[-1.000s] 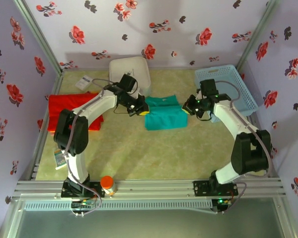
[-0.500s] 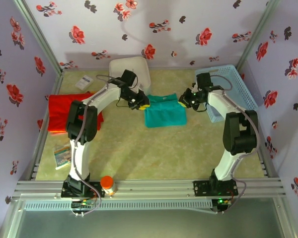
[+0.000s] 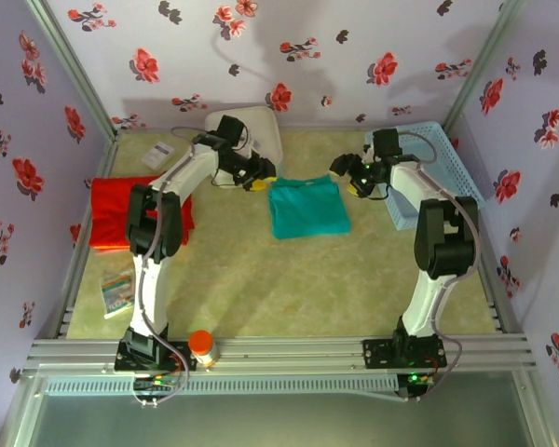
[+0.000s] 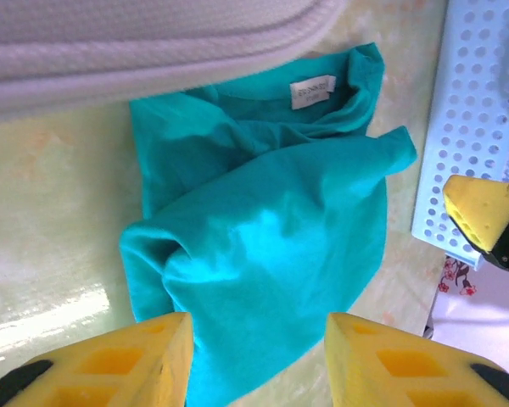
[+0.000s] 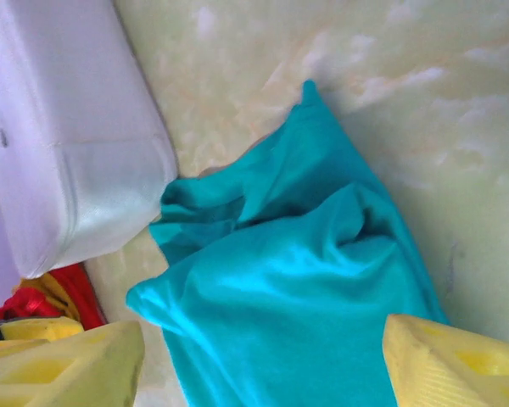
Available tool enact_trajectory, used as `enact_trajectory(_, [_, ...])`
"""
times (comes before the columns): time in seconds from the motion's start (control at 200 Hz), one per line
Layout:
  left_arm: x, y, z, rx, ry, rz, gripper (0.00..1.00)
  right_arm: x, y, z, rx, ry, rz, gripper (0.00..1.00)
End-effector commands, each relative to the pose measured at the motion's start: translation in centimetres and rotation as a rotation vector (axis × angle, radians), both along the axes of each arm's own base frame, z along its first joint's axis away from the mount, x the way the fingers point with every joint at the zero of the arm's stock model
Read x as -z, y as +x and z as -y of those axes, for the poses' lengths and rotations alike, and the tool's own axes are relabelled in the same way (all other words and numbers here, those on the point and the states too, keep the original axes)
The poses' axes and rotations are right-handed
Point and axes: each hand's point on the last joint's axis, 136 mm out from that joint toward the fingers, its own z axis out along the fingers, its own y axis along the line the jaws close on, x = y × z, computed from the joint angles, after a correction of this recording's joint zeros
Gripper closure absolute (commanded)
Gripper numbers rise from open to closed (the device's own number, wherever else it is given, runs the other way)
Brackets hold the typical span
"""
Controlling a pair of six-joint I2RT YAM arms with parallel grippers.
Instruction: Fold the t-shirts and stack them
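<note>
The teal-green t-shirt (image 3: 306,207) lies folded in the middle of the table, its neck label (image 4: 312,91) toward the white box. The red t-shirt (image 3: 130,209) lies folded at the left edge, beside the left arm. My left gripper (image 3: 259,180) hovers at the teal shirt's far left corner, open (image 4: 256,365), with nothing between its yellow fingers (image 4: 144,360). At the far right corner my right gripper (image 3: 347,179) stands open (image 5: 259,373) above the cloth (image 5: 297,314), holding nothing.
A white rounded box (image 3: 247,135) sits just behind the left gripper. The light-blue basket (image 3: 429,168) stands at the back right. An orange-capped bottle (image 3: 201,346) and a booklet (image 3: 118,291) lie near the front left, a card (image 3: 158,154) at the back left.
Both grippers have opened and let go of the teal shirt, drawing back toward the far side. The shirt now lies flat, folded over toward the back.
</note>
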Motion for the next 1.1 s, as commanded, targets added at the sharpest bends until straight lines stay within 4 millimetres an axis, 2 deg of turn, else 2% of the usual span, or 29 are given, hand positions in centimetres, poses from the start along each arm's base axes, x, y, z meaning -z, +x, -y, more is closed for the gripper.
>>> enact_trajectory(0.0, [-2.5, -2.9, 1.7, 0.051, -0.022, 0.033, 0.57, -2.2, -1.7, -1.4, -0.017, 0.039, 0.042, 0.25])
enact_trajectory(0.155, [-2.0, -4.8, 5.1, 0.053, -0.077, 0.038, 0.58, -2.6, -3.4, -3.4, -0.007, 0.108, 0.045, 0.22])
enact_trajectory(0.25, [-1.0, -4.6, 6.9, 0.024, -0.1, 0.057, 0.6, -2.2, -3.7, -4.5, 0.01, 0.14, 0.055, 0.2])
enact_trajectory(0.385, [1.2, -3.4, 8.5, -0.007, -0.124, 0.059, 0.61, 0.3, -3.7, -5.1, 0.039, 0.153, 0.035, 0.19])
enact_trajectory(0.455, [2.8, -2.5, 8.7, -0.016, -0.112, 0.058, 0.62, 1.7, -3.6, -5.1, 0.054, 0.176, 0.034, 0.18])
enact_trajectory(0.595, [6.4, -0.8, 7.6, -0.063, -0.056, 0.028, 0.63, 4.6, -3.7, -4.7, 0.054, 0.14, 0.02, 0.18])
enact_trajectory(0.735, [8.9, 0.8, 5.1, -0.125, -0.015, 0.002, 0.64, 6.5, -3.9, -4.3, 0.052, 0.125, 0.006, 0.18])
enact_trajectory(0.835, [8.7, 1.6, 3.5, -0.149, -0.007, 0.005, 0.64, 7.5, -4.3, -3.7, 0.06, 0.115, -0.013, 0.18])
enact_trajectory(0.935, [7.3, 1.9, 2.3, -0.154, -0.004, 0.015, 0.65, 7.3, -4.5, -3.4, 0.058, 0.115, -0.012, 0.18])
enact_trajectory(1.01, [5.2, 1.5, 2.0, -0.141, -0.015, 0.04, 0.65, 6.1, -4.3, -3.4, 0.051, 0.109, 0.005, 0.18])
enact_trajectory(1.095, [2.4, 0.6, 2.3, -0.125, -0.044, 0.069, 0.64, 3.7, -3.7, -3.6, 0.043, 0.115, 0.041, 0.17])
